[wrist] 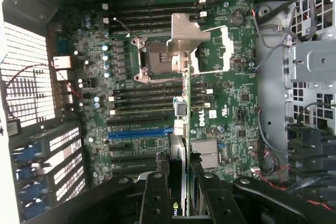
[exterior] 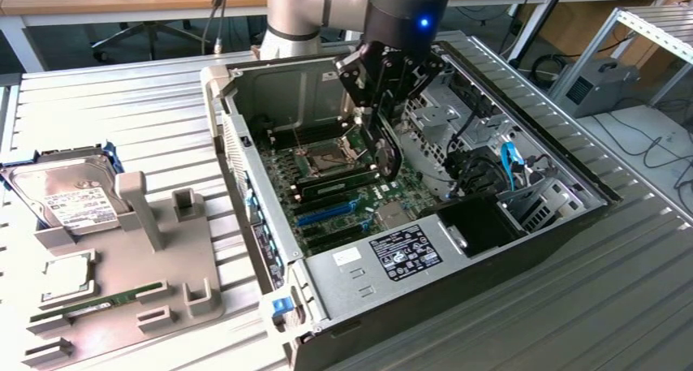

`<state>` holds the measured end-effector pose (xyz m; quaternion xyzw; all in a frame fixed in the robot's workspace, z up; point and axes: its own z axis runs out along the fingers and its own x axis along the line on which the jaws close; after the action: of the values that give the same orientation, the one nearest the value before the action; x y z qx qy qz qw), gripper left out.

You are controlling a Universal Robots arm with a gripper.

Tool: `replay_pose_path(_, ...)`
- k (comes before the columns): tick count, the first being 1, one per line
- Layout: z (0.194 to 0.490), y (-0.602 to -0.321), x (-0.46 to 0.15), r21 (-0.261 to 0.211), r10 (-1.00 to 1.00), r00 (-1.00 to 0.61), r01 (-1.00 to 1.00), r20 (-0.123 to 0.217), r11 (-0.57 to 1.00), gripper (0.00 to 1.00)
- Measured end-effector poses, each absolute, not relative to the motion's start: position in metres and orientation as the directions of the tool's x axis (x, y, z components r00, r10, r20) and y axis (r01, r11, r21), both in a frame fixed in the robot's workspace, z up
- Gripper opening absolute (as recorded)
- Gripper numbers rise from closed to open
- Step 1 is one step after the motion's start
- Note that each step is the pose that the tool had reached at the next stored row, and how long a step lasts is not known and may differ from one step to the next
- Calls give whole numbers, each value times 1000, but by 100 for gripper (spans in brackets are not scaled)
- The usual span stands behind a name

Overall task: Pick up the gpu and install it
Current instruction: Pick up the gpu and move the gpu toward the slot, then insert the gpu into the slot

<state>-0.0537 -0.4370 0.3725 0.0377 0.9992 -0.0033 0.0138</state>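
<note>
Reaching straight down from above, arm [exterior: 292, 14] enters the open computer case [exterior: 230, 131]. Hand [exterior: 376, 111] closed on the gpu [exterior: 387, 156]: card held upright, edge-down, over the motherboard [exterior: 349, 204], beside the CPU socket [exterior: 324, 158].

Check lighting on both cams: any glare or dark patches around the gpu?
Exterior view: even room light, a blue light glowing on the arm, case interior partly shaded. Wrist view: vent grille washed out white, tool dark in the foreground, the gpu it holds evenly lit, no glare.
</note>
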Motion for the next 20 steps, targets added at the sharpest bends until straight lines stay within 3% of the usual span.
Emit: replay_pose_path(20,369,-437,-37,-6,75,-997,75,-28,997,26)
